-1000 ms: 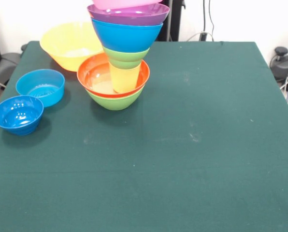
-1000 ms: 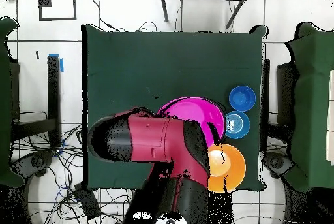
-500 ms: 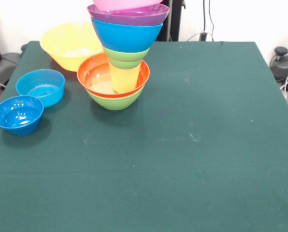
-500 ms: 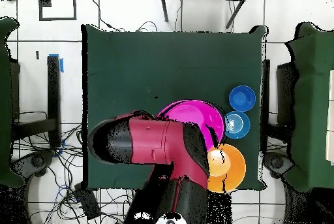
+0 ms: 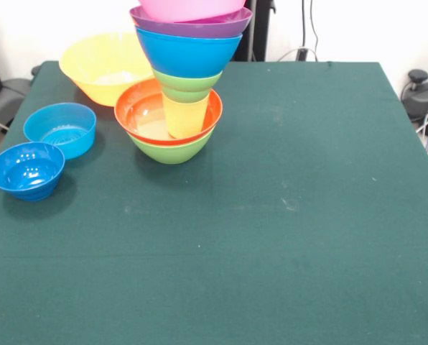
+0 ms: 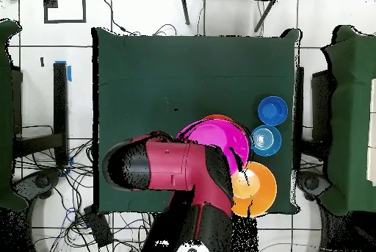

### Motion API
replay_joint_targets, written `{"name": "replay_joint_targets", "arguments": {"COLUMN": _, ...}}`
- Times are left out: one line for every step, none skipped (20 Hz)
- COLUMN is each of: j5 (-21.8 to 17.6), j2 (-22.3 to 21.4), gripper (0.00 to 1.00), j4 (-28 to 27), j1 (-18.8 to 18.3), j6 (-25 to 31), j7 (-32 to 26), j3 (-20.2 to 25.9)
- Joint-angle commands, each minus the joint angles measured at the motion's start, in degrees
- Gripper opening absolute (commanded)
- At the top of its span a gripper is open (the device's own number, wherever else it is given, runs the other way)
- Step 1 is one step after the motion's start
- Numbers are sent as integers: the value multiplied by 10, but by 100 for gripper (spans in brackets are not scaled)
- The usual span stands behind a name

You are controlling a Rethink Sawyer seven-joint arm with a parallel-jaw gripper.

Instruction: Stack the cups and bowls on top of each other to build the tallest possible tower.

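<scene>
The tower stands left of the table's centre in the front view. From the bottom up it has a medium green bowl point(image 5: 172, 150), a red-orange bowl point(image 5: 138, 108), the yellow cup point(image 5: 185, 117), a small green bowl point(image 5: 189, 85), a blue bowl point(image 5: 189, 54), a purple bowl point(image 5: 192, 26) and a pink bowl point(image 5: 192, 7) cut by the top edge. In the overhead view the pink bowl point(image 6: 217, 136) tops the pile, partly under the red arm point(image 6: 183, 170). The gripper itself shows in neither view.
A large yellow-orange bowl point(image 5: 103, 65) stands behind the tower, and shows in the overhead view point(image 6: 258, 187) too. A light-blue bowl point(image 5: 61, 128) and a dark blue bowl point(image 5: 27, 169) sit near the table's left edge. The green table cloth point(image 5: 293, 215) spreads to the right.
In the overhead view the arm has drawn back toward the robot's base. A red-orange rim now shows past the pink bowl. In the front view the pink bowl sits slightly lower.
</scene>
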Motion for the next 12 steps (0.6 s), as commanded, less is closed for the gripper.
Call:
{"name": "replay_joint_targets", "arguments": {"j5": -45, "j2": 0, "gripper": 0, "j4": 40, "j1": -5, "j6": -32, "j7": -28, "j3": 56}}
{"name": "replay_joint_targets", "arguments": {"j5": -45, "j2": 1, "gripper": 0, "j4": 40, "j1": -5, "j6": -32, "j7": -28, "j3": 57}}
{"name": "replay_joint_targets", "arguments": {"j5": -48, "j2": 2, "gripper": 0, "j4": 38, "j1": -2, "j6": -31, "j7": -27, "j3": 55}}
{"name": "replay_joint_targets", "arguments": {"j5": -51, "j2": 3, "gripper": 0, "j4": 36, "j1": 0, "j6": -32, "j7": -25, "j3": 53}}
{"name": "replay_joint_targets", "arguments": {"j5": -55, "j2": 4, "gripper": 0, "j4": 33, "j1": 2, "j6": -33, "j7": -25, "j3": 51}}
{"name": "replay_joint_targets", "arguments": {"j5": -58, "j2": 5, "gripper": 0, "j4": 32, "j1": 3, "j6": -34, "j7": -25, "j3": 50}}
{"name": "replay_joint_targets", "arguments": {"j5": -59, "j2": 5, "gripper": 0, "j4": 30, "j1": 2, "j6": -34, "j7": -28, "j3": 50}}
{"name": "replay_joint_targets", "arguments": {"j5": -60, "j2": 7, "gripper": 0, "j4": 28, "j1": 1, "j6": -34, "j7": -28, "j3": 50}}
{"name": "replay_joint_targets", "arguments": {"j5": -66, "j2": 8, "gripper": 0, "j4": 24, "j1": 3, "j6": -36, "j7": -28, "j3": 49}}
{"name": "replay_joint_targets", "arguments": {"j5": -70, "j2": 10, "gripper": 0, "j4": 20, "j1": 3, "j6": -37, "j7": -28, "j3": 48}}
{"name": "replay_joint_targets", "arguments": {"j5": -76, "j2": 11, "gripper": 0, "j4": 17, "j1": 2, "j6": -42, "j7": -29, "j3": 48}}
{"name": "replay_joint_targets", "arguments": {"j5": -76, "j2": 11, "gripper": 0, "j4": 18, "j1": -3, "j6": -43, "j7": -34, "j3": 52}}
